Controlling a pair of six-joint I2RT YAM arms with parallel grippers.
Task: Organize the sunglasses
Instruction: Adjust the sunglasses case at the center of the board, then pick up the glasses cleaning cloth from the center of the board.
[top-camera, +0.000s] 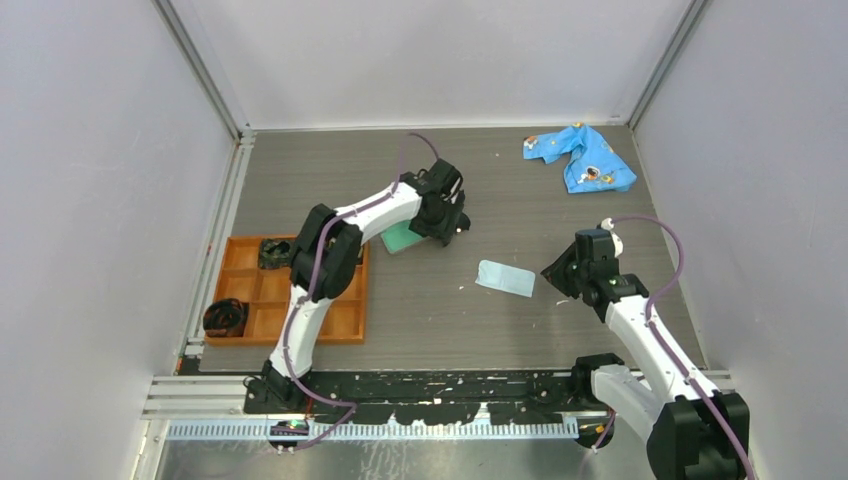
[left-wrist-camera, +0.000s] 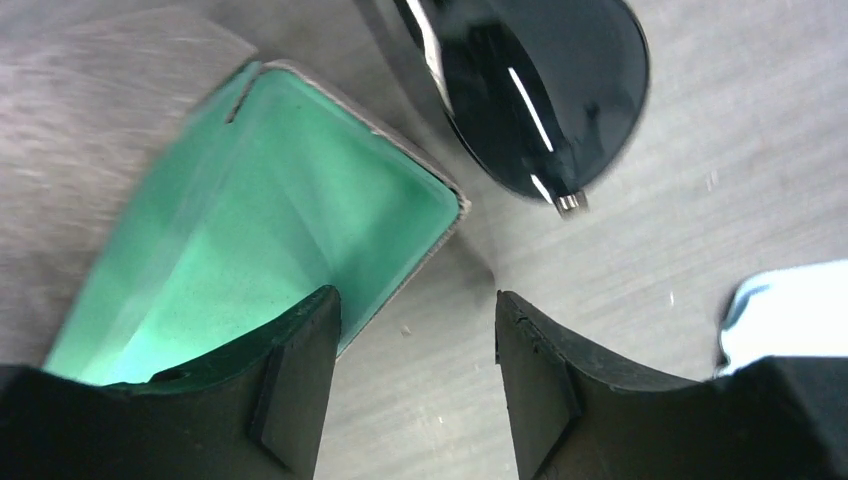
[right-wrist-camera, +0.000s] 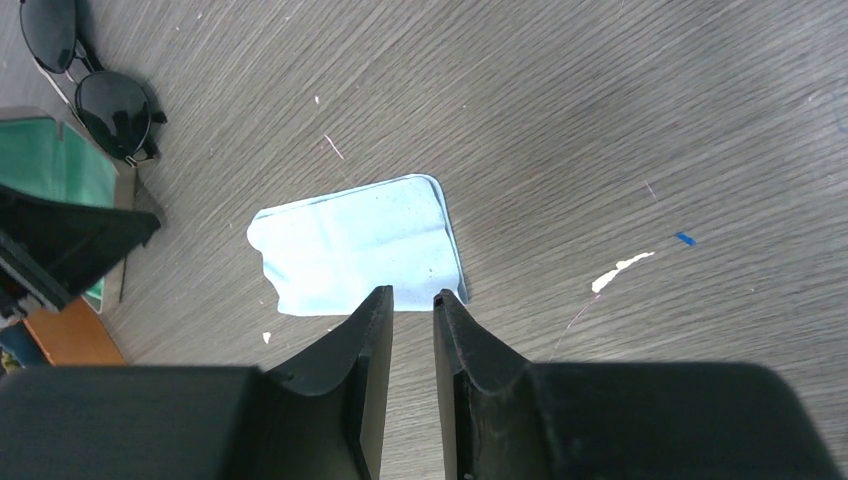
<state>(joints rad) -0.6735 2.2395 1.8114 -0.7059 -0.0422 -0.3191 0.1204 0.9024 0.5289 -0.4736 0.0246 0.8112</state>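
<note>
The black sunglasses lie on the table beside the open grey case with teal lining. They also show in the right wrist view, next to the case. My left gripper hovers low over the case's corner, open and empty, with the sunglasses just beyond its fingertips. In the top view the left gripper covers the sunglasses, and the case shows beside it. My right gripper is empty, its jaws nearly together, at the near edge of a light-blue cloth.
An orange compartment tray with dark coiled bundles sits at the left. The light-blue cloth lies mid-table, left of my right gripper. A blue patterned cloth lies at the back right. White walls enclose the table.
</note>
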